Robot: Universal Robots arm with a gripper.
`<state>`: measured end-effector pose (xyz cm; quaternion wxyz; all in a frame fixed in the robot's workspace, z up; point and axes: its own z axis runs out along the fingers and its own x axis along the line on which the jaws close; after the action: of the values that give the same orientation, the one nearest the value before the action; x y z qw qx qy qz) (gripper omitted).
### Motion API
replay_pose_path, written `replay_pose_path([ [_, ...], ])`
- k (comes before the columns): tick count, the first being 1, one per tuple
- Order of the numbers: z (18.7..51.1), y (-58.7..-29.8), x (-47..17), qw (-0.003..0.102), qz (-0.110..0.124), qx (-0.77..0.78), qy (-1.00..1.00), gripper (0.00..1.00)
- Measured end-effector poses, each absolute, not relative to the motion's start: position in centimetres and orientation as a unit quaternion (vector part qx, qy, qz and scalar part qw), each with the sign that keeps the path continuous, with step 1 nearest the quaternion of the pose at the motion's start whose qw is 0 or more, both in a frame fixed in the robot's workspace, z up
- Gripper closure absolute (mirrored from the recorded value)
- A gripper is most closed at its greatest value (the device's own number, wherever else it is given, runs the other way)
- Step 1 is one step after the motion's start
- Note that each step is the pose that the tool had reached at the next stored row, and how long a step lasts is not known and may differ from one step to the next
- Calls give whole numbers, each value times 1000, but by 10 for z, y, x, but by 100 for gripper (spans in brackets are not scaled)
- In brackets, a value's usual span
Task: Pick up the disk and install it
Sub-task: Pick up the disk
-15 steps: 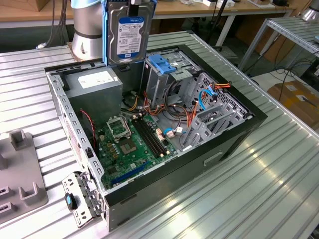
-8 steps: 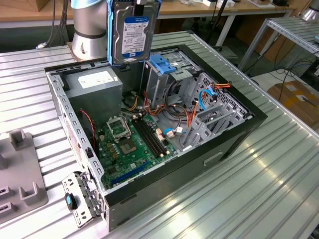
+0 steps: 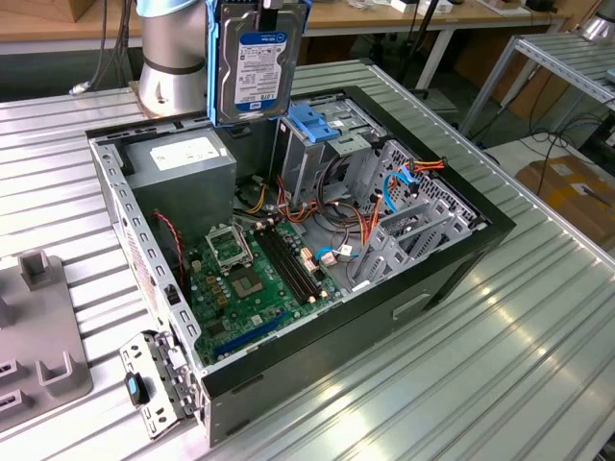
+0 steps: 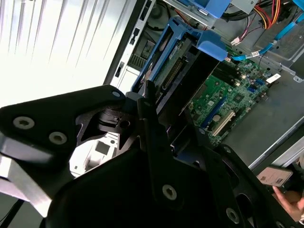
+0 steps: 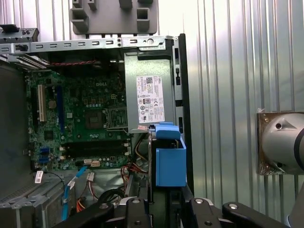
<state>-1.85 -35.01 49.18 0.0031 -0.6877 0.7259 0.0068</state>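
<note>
The disk [image 3: 255, 65], a silver-black hard drive with a white and dark-blue label in a blue plastic carrier, hangs upright above the back of the open computer case [image 3: 452, 259]. My gripper [image 3: 265, 5] is shut on its upper edge. In the second wrist view the black fingers [image 4: 153, 118] clamp the blue carrier [image 4: 164, 57], with the disk edge-on. In the first wrist view the disk's blue carrier [image 5: 170, 161] sits between the jaws of my gripper [image 5: 164, 204], over the gap beside the power-supply box [image 5: 149, 95].
Inside the case lie the green motherboard [image 3: 245, 274], the grey power supply [image 3: 183, 163], a metal cage with a blue top [image 3: 317, 123] and loose cables [image 3: 404, 178]. The arm's base [image 3: 173, 62] stands behind the case. A grey fixture [image 3: 38, 327] is at the exterior view's left. A hand [image 4: 289, 202] shows in the second wrist view.
</note>
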Motion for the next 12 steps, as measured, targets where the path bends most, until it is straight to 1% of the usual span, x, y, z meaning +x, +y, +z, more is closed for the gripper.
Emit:
replay_pose_path([
  [12, 492, -350, -14, 3, 7, -688, 726, 65],
])
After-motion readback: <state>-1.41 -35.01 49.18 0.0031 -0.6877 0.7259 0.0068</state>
